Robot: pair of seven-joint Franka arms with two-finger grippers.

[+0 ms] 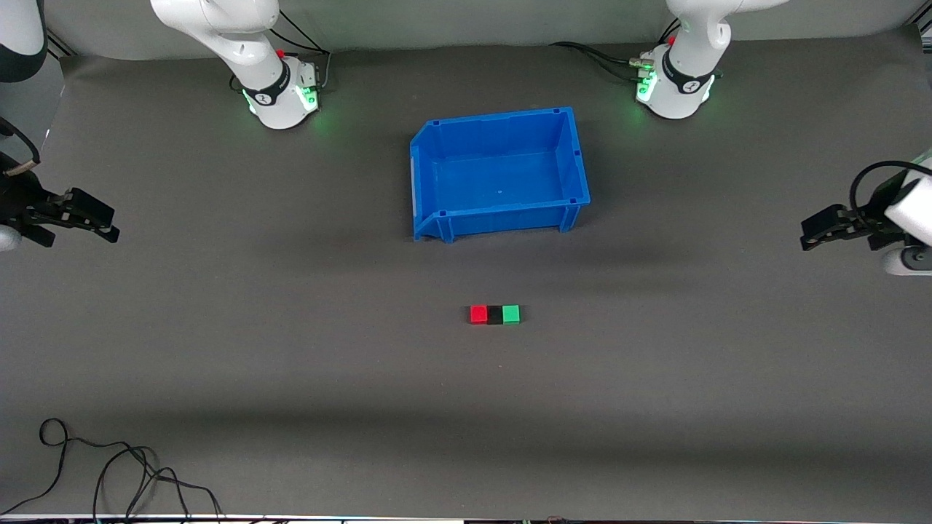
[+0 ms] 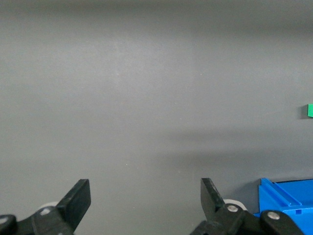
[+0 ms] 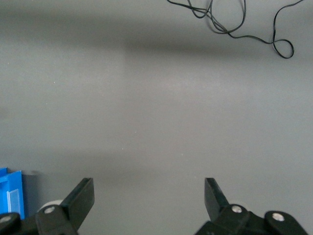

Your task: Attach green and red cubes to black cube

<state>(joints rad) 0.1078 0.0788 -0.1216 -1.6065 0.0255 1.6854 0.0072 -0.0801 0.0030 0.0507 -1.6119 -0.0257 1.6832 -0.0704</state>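
1. In the left wrist view the green cube [image 2: 310, 110] is cut by the picture's edge, well ahead of the left gripper [image 2: 145, 198] fingertips; red and black cubes fall outside that view.
2. The blue bin [image 2: 286, 196] shows only a corner beside one finger [image 2: 211, 195].
3. In the right wrist view only a sliver of the bin shows beside a finger [image 3: 83, 196].
4. The cable [image 3: 234, 22], well ahead of the fingertips, runs off the edge.

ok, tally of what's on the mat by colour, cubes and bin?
Red cube: 1
Black cube: 1
Green cube: 1
Blue bin: 1
Total: 4

The three cubes sit in one touching row, black in the middle, nearer the front camera than the bin. Left gripper and right gripper are open at the table's ends.
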